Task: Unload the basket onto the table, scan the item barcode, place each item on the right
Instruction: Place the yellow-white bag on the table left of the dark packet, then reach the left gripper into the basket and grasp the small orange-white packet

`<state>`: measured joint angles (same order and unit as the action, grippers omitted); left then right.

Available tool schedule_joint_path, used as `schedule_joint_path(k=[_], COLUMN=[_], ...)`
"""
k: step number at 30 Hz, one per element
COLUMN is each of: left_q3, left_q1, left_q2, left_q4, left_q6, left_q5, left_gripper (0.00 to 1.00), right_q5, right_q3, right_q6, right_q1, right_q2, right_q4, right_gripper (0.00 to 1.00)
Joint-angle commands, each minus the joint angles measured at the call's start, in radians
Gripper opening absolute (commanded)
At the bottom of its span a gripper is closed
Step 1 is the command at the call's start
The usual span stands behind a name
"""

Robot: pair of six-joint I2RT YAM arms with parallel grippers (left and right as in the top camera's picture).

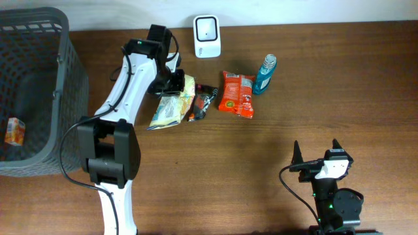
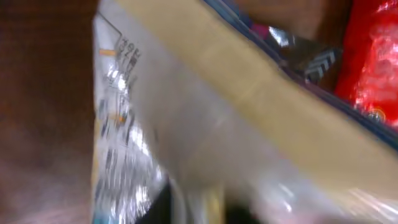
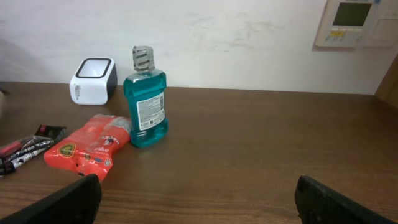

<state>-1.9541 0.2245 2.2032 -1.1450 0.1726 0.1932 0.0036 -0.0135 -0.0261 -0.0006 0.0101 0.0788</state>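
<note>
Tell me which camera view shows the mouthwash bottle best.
The right wrist view: the mouthwash bottle stands upright there, side-on, with its label and cap plain. The overhead view shows it small, from above, beside the red packet. The left wrist view does not show it.

The work surface is a brown wooden table [image 1: 274, 189] with a visible lengthwise grain and a low-gloss finish. A plain off-white wall [image 3: 249, 43] stands directly behind its far edge and carries faint scuff marks. A beige control panel [image 3: 354, 22] with a small display is mounted on the wall at the upper right. A brown wooden surface [image 3: 390, 87] enters at the far right edge; its nature cannot be determined. In the overhead view, a pale strip [image 1: 313, 10] runs beyond the table's far edge. Lighting is even and diffuse, producing soft shadows.
</note>
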Motion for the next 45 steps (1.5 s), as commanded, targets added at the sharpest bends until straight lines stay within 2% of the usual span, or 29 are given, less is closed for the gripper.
schedule_joint_path(k=[1, 2, 3, 4, 7, 8, 11, 12, 13, 14, 15, 17, 18, 19, 20, 21, 22, 23, 24, 27, 30, 33, 36, 40, 45], left_q3=[0.015, 0.015, 0.015, 0.013, -0.115, -0.215, -0.656, -0.820, -0.911, -0.996, -1.090, -1.180, -1.183, -1.175, -1.130, -1.086, -1.042, -0.995, -0.891, -0.662, -0.419, -0.215, -0.089, 0.034, 0.092], left_q1=[0.009, 0.011, 0.011, 0.011, -0.012, -0.033, -0.118, -0.156, -0.183, -0.212, -0.256, -0.336, -0.381, -0.455, -0.546, -0.592, -0.630, -0.658, -0.698, -0.761, -0.827, -0.855, -0.856, -0.856, -0.856], left_q2=[-0.009, -0.009, -0.009, -0.009, -0.014, -0.018, -0.021, -0.021, -0.021, -0.021, -0.021, -0.021, -0.025, -0.025, -0.025, -0.025, -0.025, -0.025, -0.025, -0.025, -0.025, -0.025, -0.025, -0.025, -0.025], left_q4=[0.051, 0.062, 0.072, 0.076, 0.005, -0.056, -0.301, -0.349, -0.361, -0.365, -0.375, -0.411, -0.423, -0.448, -0.481, -0.484, -0.481, -0.473, -0.448, -0.360, -0.265, -0.162, -0.061, 0.033, 0.083], left_q6=[0.011, 0.011, 0.010, 0.010, -0.013, -0.032, -0.173, -0.189, -0.189, -0.189, -0.189, -0.180, -0.145, -0.104, -0.071, -0.071, -0.071, -0.072, -0.072, -0.072, -0.084, -0.216, -0.285, -0.296, -0.303], left_q5=[0.007, 0.024, 0.053, 0.067, 0.080, 0.080, 0.073, 0.048, 0.026, -0.011, -0.117, -0.335, -0.383, -0.388, -0.383, -0.364, -0.341, -0.329, -0.336, -0.377, -0.492, -0.509, -0.508, -0.534, -0.557], left_gripper=[0.69, 0.82, 0.89, 0.90, 0.86, 0.86, 0.85, 0.84, 0.84, 0.79, 0.74, 0.73, 0.73, 0.72, 0.64, 0.45, 0.40, 0.40, 0.47, 0.50, 0.53, 0.55, 0.56, 0.57, 0.55], right_q5=[0.012, 0.012, 0.012, 0.012, 0.012, 0.012, 0.012, 0.012, 0.012, 0.012, 0.012, 0.012, 0.012, 0.012, 0.012, 0.012, 0.012, 0.012, 0.012, 0.012, 0.012, 0.012, 0.012, 0.012, 0.012], right_q3=[0.008, 0.008, 0.008, 0.008, 0.008, 0.008, 0.008, 0.008, 0.008, 0.008, 0.008, 0.008, 0.008, 0.008, 0.008, 0.008, 0.008, 0.008, 0.008, 0.008, 0.008, 0.008, 0.008, 0.008, 0.008], right_q6=[0.009, 0.009, 0.009, 0.009, 0.009, 0.009, 0.009, 0.009, 0.009, 0.009, 0.009, 0.009, 0.009, 0.009, 0.009, 0.009, 0.009, 0.009, 0.009, 0.009, 0.009, 0.009, 0.009, 0.009, 0.009], right_q1=[-0.006, -0.006, -0.006, -0.006, -0.006, -0.006, -0.006, -0.006, -0.006, -0.006, -0.006, -0.006, -0.006, -0.006, -0.006, -0.006, -0.006, -0.006, -0.006, -0.006, -0.006, -0.006, -0.006, -0.006, -0.006], right_q2=[-0.007, -0.007, -0.007, -0.007, -0.007, -0.007, -0.007, -0.007, -0.007, -0.007, -0.007, -0.007, -0.007, -0.007, -0.007, -0.007, -0.007, -0.007, -0.007, -0.007, -0.007, -0.007, -0.007, -0.007, -0.007], right_q4=[0.003, 0.003, 0.003, 0.003, 0.003, 0.003, 0.003, 0.003, 0.003, 0.003, 0.003, 0.003, 0.003, 0.003, 0.003, 0.003, 0.003, 0.003, 0.003, 0.003, 0.003, 0.003, 0.003, 0.003, 0.003], right_gripper=[0.98, 0.98, 0.98, 0.98, 0.98, 0.98, 0.98, 0.98, 0.98, 0.98, 0.98, 0.98, 0.98, 0.98, 0.98, 0.98, 0.98, 0.98, 0.98, 0.98, 0.98, 0.98, 0.98, 0.98, 0.98])
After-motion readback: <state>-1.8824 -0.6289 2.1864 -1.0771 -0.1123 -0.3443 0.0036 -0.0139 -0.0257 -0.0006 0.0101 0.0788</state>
